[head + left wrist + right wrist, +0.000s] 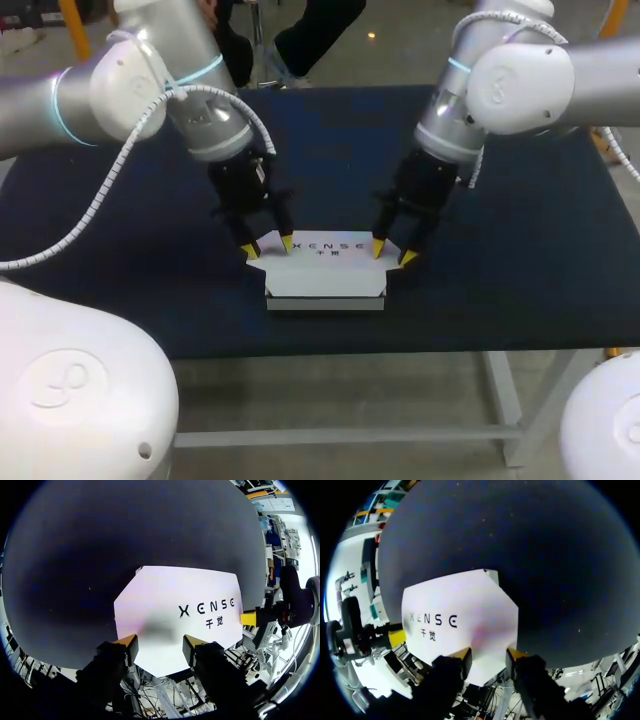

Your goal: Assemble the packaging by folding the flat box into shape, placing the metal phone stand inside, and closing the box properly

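Head view: left gripper (268,246) and right gripper (394,252), fingers apart, are poised at the rear corners of the box (325,278), which is lying on the table (520,280). Left wrist: fingers (127,645) are hanging over the box's lid (170,610). Right wrist: likewise. Closing seems underway; next, pressing the lid flush. Stand unseen.

Your left arm (150,85) and right arm (520,85) wore glossy silver-white shells, with a thin cyan ring (57,115) banding the joints. A white spiral-wrapped cable (105,190) looped off the left arm, and a round embossed mark (497,85) sat on the right arm's joint cap. The left gripper (268,246) and right gripper (394,252) were black, with yellow fingertips (127,643).
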You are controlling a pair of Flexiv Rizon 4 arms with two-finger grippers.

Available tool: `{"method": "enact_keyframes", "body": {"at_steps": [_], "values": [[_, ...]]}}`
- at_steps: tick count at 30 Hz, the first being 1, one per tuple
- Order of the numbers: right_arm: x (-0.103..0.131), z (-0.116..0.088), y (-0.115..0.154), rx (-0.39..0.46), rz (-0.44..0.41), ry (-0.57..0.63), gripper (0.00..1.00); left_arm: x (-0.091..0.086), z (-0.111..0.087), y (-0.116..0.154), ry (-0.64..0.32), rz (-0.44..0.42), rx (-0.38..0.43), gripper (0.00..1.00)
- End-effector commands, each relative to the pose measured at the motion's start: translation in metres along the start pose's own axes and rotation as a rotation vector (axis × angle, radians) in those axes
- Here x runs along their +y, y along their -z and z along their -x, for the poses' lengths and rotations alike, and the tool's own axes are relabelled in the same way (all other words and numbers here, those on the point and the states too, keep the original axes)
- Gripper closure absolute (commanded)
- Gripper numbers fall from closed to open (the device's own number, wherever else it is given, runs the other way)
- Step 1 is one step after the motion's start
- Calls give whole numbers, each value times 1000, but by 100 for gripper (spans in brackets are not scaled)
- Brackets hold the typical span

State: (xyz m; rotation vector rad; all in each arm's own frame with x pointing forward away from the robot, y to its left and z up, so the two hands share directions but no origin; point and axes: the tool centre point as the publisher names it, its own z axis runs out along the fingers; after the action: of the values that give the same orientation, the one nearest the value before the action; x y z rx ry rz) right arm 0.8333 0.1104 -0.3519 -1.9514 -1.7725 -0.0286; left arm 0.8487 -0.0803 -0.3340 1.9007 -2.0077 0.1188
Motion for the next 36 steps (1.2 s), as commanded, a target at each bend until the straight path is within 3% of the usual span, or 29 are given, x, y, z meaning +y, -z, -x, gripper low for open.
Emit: {"method": "enact_keyframes", "body": {"at_steps": [1, 6, 15, 20, 36], "values": [[-1, 0, -2, 2, 6, -8, 51, 5, -2, -4, 1, -18, -12, 41], [-1, 1, -4, 0, 27, -18, 51, 8, -2, -8, 0, -48, -18, 38], [0, 4, -9, 7, 71, -53, 51, 9, 1, -16, 19, -104, -13, 45], [2, 4, -10, 16, 84, -57, 50, 10, 2, -19, 31, -139, -11, 38], [-3, 1, -19, -1, 233, -34, 51, 10, 1, -27, 45, -174, -16, 38]]}}
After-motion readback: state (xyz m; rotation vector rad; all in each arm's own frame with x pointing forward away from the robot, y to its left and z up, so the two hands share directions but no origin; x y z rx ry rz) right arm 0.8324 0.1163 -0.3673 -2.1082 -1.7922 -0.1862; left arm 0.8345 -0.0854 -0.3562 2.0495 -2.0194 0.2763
